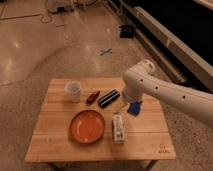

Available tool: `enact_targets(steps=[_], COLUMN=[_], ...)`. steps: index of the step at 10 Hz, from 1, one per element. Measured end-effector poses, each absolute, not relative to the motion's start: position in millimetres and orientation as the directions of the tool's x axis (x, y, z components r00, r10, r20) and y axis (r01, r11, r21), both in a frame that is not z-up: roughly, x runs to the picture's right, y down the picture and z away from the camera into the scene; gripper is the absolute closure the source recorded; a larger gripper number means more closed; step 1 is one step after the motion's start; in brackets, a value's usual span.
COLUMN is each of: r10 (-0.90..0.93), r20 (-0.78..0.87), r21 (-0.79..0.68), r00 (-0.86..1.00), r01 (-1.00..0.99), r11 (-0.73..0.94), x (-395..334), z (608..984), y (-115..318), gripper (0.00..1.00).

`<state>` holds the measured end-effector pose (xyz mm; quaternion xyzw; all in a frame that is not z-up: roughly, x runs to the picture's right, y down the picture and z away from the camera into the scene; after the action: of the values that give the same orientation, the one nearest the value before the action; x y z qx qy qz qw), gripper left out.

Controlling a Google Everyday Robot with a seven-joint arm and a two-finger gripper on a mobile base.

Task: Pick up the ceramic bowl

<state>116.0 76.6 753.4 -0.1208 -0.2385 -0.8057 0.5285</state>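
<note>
Camera view: gripper mid-table (jaws wide)

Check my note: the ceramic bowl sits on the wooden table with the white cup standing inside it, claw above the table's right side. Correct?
No. The camera view shows the white cup standing apart from the ceramic bowl, behind it near the far left corner of the table. The claw is above the right side.
</note>
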Motion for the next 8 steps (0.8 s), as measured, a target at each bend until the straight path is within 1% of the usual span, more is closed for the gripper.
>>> enact_targets(steps=[2,3,4,5,6,8], r10=[-0.794,-0.793,-0.792,-0.785,-0.785,-0.774], r20=[0.447,0.448,0.449,0.453,0.451,0.462], r21=[0.257,0.257,0.256,0.256,0.258,0.269], r00=[-0.412,-0.413,-0.413,-0.422,-0.424,-0.433], r01=[0.909,0.909,0.909,0.905,0.904,0.900], r11=[-0.328,-0.329,-0.328,-0.339,-0.340,-0.343], x=[116.0,115.5,114.6,117.3,116.2,116.4], z=[753.4,753.0,752.3,752.6,753.0,751.9], y=[76.6,77.6,78.2,76.9,77.5,78.4], gripper=[0.21,0.30,0.42,0.51,0.55,0.55])
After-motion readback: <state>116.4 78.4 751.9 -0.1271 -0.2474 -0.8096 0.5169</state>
